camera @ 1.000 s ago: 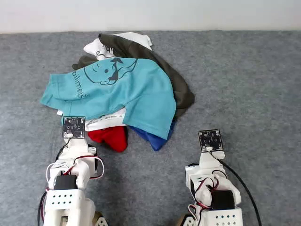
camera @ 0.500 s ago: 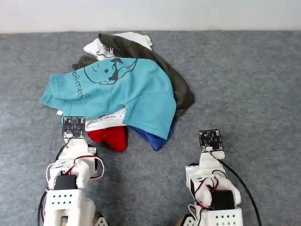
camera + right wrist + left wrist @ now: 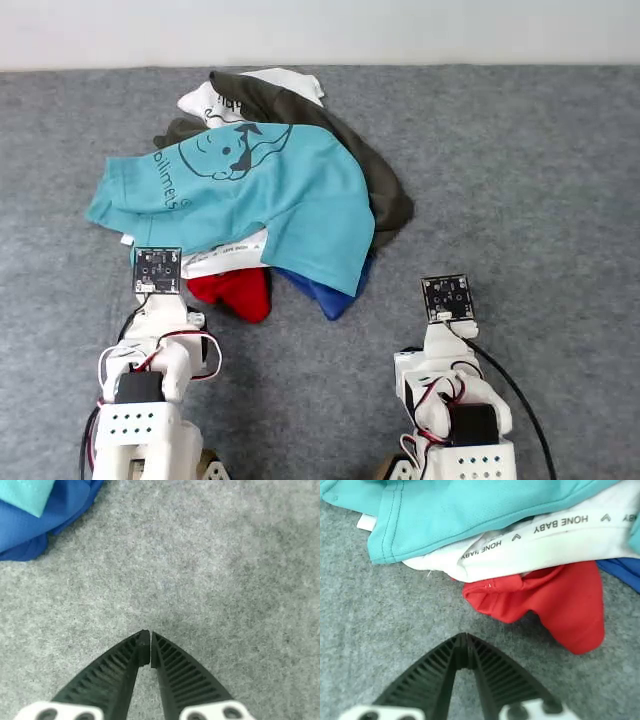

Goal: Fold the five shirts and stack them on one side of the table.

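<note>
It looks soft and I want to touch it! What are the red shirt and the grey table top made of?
The red shirt looks like thin, smooth sports knit, maybe polyester: it shows a fine mesh weave and soft folds. The table cover looks like grey felt or short carpet: fuzzy, speckled, matte fibres.

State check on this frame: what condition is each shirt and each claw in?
teal shirt, unfolded, on top of pile
dark shirt, unfolded, crumpled beneath teal
white shirt, unfolded, in pile
red shirt, unfolded, bunched at pile's edge
blue shirt, unfolded, under teal
left claw, shut, empty
right claw, shut, empty
</note>
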### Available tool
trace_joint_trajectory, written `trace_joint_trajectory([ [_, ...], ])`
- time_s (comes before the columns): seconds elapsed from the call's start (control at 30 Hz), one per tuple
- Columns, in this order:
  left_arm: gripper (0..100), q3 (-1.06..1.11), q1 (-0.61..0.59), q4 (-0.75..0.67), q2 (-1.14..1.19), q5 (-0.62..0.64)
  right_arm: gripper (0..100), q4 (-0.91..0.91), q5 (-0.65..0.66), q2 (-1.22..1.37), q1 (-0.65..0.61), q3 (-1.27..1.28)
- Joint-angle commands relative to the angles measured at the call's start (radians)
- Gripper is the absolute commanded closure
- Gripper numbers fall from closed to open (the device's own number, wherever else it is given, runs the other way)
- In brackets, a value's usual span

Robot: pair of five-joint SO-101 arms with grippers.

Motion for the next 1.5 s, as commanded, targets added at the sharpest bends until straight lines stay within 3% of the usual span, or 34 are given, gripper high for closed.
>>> trace_joint_trajectory([
  [0.0,99,-0.007,-0.006,-0.018,-0.014,0.006,98.8,0.008,0.009,-0.010,0.010,0.014],
  [1.47,99,-0.007,0.031,-0.018,-0.014,0.005,98.8,0.008,0.009,-0.010,0.010,0.014],
])
